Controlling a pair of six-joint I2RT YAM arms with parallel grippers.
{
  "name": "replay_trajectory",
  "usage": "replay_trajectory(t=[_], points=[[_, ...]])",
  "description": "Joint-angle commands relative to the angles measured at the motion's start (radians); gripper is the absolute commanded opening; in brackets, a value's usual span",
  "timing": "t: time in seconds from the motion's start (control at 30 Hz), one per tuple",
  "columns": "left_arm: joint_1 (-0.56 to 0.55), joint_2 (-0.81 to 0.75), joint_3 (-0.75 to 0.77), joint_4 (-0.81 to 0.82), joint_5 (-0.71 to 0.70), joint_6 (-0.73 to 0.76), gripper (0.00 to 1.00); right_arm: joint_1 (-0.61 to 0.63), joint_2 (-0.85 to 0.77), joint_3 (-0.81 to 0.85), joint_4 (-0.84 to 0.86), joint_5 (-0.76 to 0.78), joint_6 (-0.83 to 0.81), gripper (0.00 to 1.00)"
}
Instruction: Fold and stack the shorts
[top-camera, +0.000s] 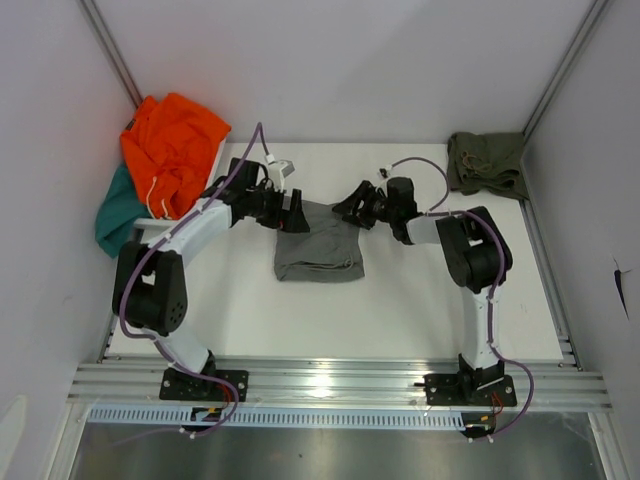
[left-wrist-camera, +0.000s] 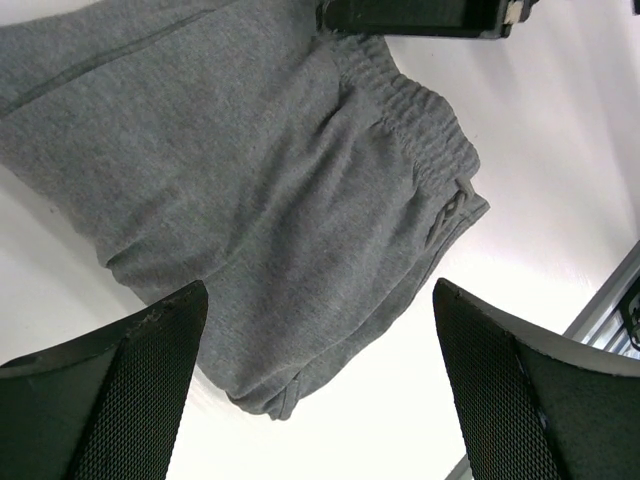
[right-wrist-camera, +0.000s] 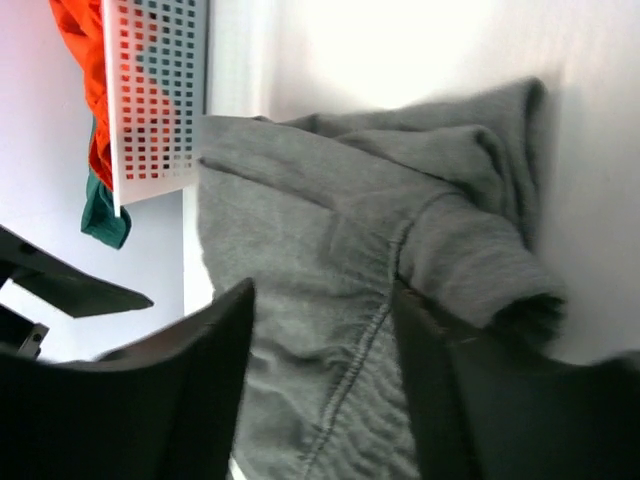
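1. The grey soft-cloth shorts (top-camera: 318, 245) lie on the white table (top-camera: 400, 310), about midway between left and right and toward the far half. Both arms reach in over their far edge.
2. From above, the shorts form a compact, roughly rectangular shape. The left wrist view shows their gathered elastic waistband (left-wrist-camera: 420, 120).
3. The left gripper (top-camera: 290, 212) hangs over the far left corner of the grey shorts. Its jaws stand wide apart. In its own camera the two black textured fingers (left-wrist-camera: 150, 380) frame the cloth below and do not touch it.
4. The right gripper (top-camera: 350, 208) sits at the far right corner of the same shorts. Its jaws are partly apart, with grey cloth filling the gap between the dark fingers (right-wrist-camera: 190, 390). I cannot tell whether the pads rest against the cloth.
5. In the right wrist view, the corner of the shorts just right of that gripper is rumpled into a thick fold (right-wrist-camera: 490, 260).
6. The olive green cloth shorts (top-camera: 487, 162) lie folded at the far right corner of the table, well apart from the grey pair.
7. A bright orange garment (top-camera: 172, 150) is heaped at the far left corner, with a teal garment (top-camera: 115, 215) just near of it, partly over the table's left edge.
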Motion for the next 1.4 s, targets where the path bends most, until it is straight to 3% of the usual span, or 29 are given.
replay_trajectory(t=[0.0, 0.07, 0.2, 0.47, 0.8, 0.93, 1.1, 1.37], points=[[-0.001, -0.061, -0.004, 0.042, 0.024, 0.031, 0.95, -0.004, -0.104, 0.053, -0.085, 0.034, -0.087, 0.65], [-0.001, -0.070, -0.010, 0.043, 0.021, 0.032, 0.95, -0.007, -0.176, 0.076, -0.145, 0.023, -0.127, 0.80], [-0.011, -0.076, -0.037, 0.066, 0.006, 0.034, 0.95, -0.019, -0.287, 0.045, -0.258, 0.011, -0.196, 0.91], [-0.080, -0.076, -0.066, 0.106, -0.056, 0.035, 0.95, -0.048, -0.417, -0.166, -0.396, 0.010, -0.276, 0.91], [-0.152, -0.067, -0.048, 0.164, -0.137, 0.029, 0.94, -0.032, -0.424, -0.340, -0.329, -0.013, -0.235, 0.93], [-0.184, 0.005, -0.019, 0.145, -0.259, 0.035, 0.92, -0.010, -0.388, -0.343, -0.305, -0.009, -0.204, 0.93], [-0.235, 0.067, 0.006, 0.080, -0.535, 0.073, 0.90, 0.013, -0.316, -0.341, -0.251, -0.009, -0.157, 0.93], [-0.277, 0.165, 0.075, -0.009, -0.646, 0.067, 0.90, 0.030, -0.226, -0.335, -0.145, -0.018, -0.071, 0.93]])
